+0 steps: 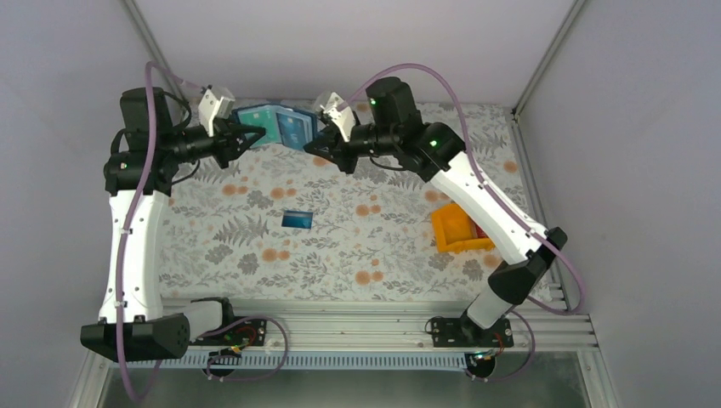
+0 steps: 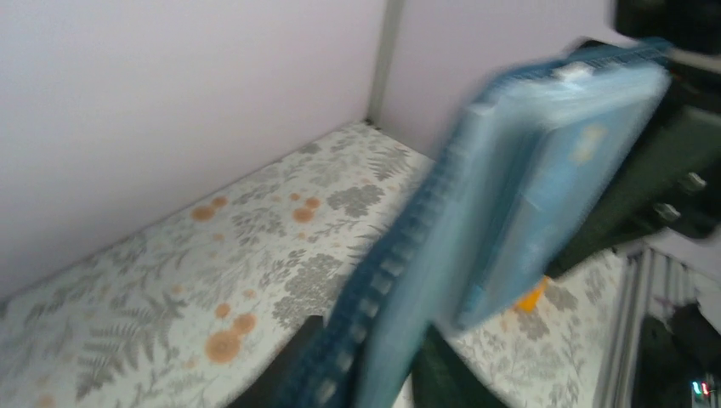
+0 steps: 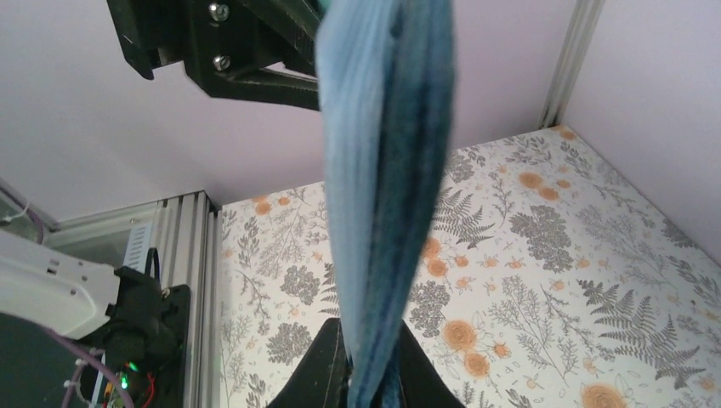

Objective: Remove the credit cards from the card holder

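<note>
The card holder, navy outside and light blue inside, hangs open above the back of the table between both arms. My left gripper has its dark fingers closing on either side of the holder's left flap; that wrist view is blurred. My right gripper is shut on the right flap, and the holder rises edge-on from between its fingers. Light blue card faces show in the pockets. One blue credit card lies flat on the floral cloth mid-table.
An orange plastic bin stands on the right side of the table beside the right arm's forearm. White walls and metal frame posts close the back corners. The rail with both arm bases runs along the near edge.
</note>
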Controlling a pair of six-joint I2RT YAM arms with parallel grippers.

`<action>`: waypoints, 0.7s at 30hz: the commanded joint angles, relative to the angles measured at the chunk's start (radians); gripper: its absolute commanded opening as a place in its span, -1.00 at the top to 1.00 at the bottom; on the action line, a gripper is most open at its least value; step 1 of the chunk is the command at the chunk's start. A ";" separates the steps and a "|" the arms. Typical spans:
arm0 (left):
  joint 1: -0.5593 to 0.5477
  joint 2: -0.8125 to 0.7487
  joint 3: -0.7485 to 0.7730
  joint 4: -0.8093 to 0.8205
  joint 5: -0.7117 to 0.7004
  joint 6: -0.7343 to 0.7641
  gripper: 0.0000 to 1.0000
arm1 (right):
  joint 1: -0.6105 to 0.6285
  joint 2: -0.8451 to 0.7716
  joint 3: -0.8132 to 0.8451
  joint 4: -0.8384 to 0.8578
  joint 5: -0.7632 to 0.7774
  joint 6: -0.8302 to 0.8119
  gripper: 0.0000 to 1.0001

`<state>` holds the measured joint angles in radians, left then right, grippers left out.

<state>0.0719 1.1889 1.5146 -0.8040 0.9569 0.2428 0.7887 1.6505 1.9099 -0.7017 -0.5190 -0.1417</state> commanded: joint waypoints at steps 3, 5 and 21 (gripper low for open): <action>0.006 -0.017 0.017 -0.073 0.185 0.081 0.95 | -0.065 -0.093 -0.041 -0.005 -0.182 -0.114 0.92; 0.006 -0.017 0.009 -0.089 0.225 0.104 0.95 | -0.088 -0.105 -0.068 0.015 -0.197 -0.107 0.87; 0.021 -0.040 -0.101 0.044 -0.067 -0.084 0.95 | -0.165 -0.230 -0.172 0.307 -0.505 0.120 0.22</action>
<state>0.0822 1.1698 1.4307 -0.8082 1.0035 0.2085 0.5774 1.4429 1.7664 -0.5518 -0.7338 -0.0910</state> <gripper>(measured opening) 0.068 0.410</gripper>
